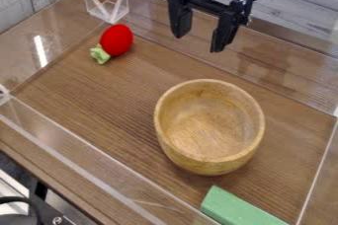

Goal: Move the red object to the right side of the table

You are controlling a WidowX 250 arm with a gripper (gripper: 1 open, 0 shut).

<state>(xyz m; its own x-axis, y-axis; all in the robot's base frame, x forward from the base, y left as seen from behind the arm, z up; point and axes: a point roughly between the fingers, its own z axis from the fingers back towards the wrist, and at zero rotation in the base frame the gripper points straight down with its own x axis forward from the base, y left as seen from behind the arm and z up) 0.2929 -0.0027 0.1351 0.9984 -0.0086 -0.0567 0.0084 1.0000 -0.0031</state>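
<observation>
Nearby, wooden bowl (pixel 211 125), green block (pixel 243 209).

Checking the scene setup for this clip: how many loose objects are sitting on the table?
3. A red toy at the back left, a wooden bowl near the middle right, and a green block at the front edge, partly cut off. None appears hidden.

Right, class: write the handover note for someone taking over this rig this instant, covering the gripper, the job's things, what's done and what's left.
Gripper: open, empty, pointing down, above the far side of the table.
Red object: lying on the table at far left, green stem end toward the near left, untouched, apart from the gripper.
Wooden bowl sits centre-right; green block at the near edge.
Done: nothing yet.
Left: reach the red object, grasp it, carry it to the right side, release.
</observation>
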